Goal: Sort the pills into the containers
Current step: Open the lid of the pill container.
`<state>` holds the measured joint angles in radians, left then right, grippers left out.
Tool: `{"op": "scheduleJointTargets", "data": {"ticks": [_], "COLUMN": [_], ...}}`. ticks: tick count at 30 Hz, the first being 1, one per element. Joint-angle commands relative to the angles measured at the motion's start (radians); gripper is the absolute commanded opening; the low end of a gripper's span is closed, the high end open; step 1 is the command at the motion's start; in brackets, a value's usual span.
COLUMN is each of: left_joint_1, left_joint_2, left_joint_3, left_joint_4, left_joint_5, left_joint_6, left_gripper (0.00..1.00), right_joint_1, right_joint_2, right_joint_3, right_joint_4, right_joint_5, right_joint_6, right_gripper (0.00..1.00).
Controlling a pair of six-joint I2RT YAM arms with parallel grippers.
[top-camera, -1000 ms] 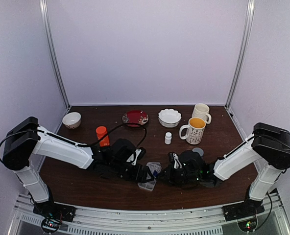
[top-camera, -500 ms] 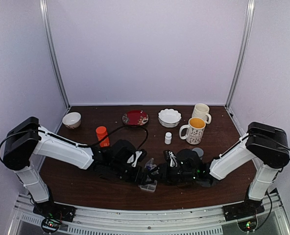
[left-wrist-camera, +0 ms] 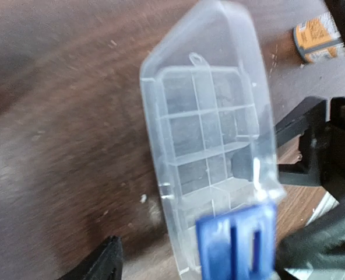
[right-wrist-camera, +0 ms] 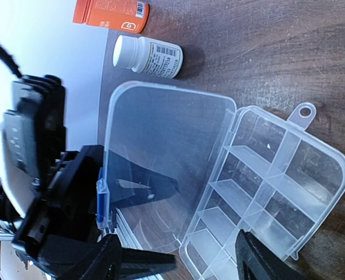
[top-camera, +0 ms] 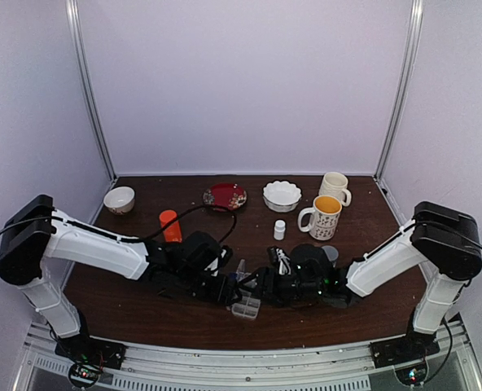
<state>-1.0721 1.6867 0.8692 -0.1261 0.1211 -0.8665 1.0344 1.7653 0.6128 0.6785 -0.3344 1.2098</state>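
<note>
The clear pill box (top-camera: 245, 307) lies at the near middle of the table, between both grippers. Its lid (right-wrist-camera: 161, 157) stands raised from the containers (right-wrist-camera: 277, 186), two rows of small cells. One whitish pill (left-wrist-camera: 142, 198) lies on the wood beside the box, and a speck (right-wrist-camera: 268, 146) sits in one cell. My left gripper (left-wrist-camera: 201, 259) is open, its fingers wide either side of the lid's blue latch (left-wrist-camera: 236, 242). My right gripper (right-wrist-camera: 184, 256) is open over the box's far part, touching nothing I can see.
An orange bottle (top-camera: 170, 226) and a small white bottle (top-camera: 279, 230) stand behind the box. Two mugs (top-camera: 322, 216), a white bowl (top-camera: 282, 195), a red plate (top-camera: 225, 196) and a small bowl (top-camera: 119, 199) line the back. A grey cap (top-camera: 329, 252) lies right of centre.
My right gripper has gone from shut to open and slid left toward the box. The lid has swung up from lying flat. My left gripper has drawn back a little.
</note>
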Motion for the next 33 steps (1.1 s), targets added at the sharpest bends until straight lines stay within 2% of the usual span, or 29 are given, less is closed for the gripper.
{"op": "scheduleJointTargets", "data": {"ticks": [1,8,15,19,23,29,33], "left_joint_1": [0.016,0.074,0.091,0.09,0.089,0.059,0.017], "left_joint_2": [-0.099,-0.176,-0.08,-0.051,-0.031,-0.009,0.032], "left_joint_3": [-0.044,-0.125,-0.076,-0.051,-0.018,0.022,0.08], "left_joint_4": [-0.012,-0.009,-0.097,-0.167,-0.247,-0.258,-0.26], "left_joint_5": [-0.101,-0.102,-0.107,-0.181,-0.238,-0.26,-0.259], "left_joint_6": [-0.026,-0.052,-0.013,0.002,0.03,0.053,0.058], "left_gripper": [0.68,0.63,0.59,0.54,0.55,0.55,0.61], "right_joint_1": [0.006,0.006,0.006,0.006,0.006,0.006,0.006], "right_joint_2": [-0.001,-0.017,-0.031,-0.048,-0.057,-0.064,-0.071], "right_joint_3": [0.009,0.037,0.077,0.114,0.16,0.196,0.204], "right_joint_4": [-0.135,-0.234,-0.323,-0.403,-0.515,-0.595,-0.627], "right_joint_5": [0.022,0.041,0.058,0.077,0.1,0.124,0.134], "right_joint_6": [-0.031,-0.069,-0.111,-0.15,-0.202,-0.238,-0.255], "right_gripper": [0.7,0.71,0.7,0.7,0.7,0.69,0.68]}}
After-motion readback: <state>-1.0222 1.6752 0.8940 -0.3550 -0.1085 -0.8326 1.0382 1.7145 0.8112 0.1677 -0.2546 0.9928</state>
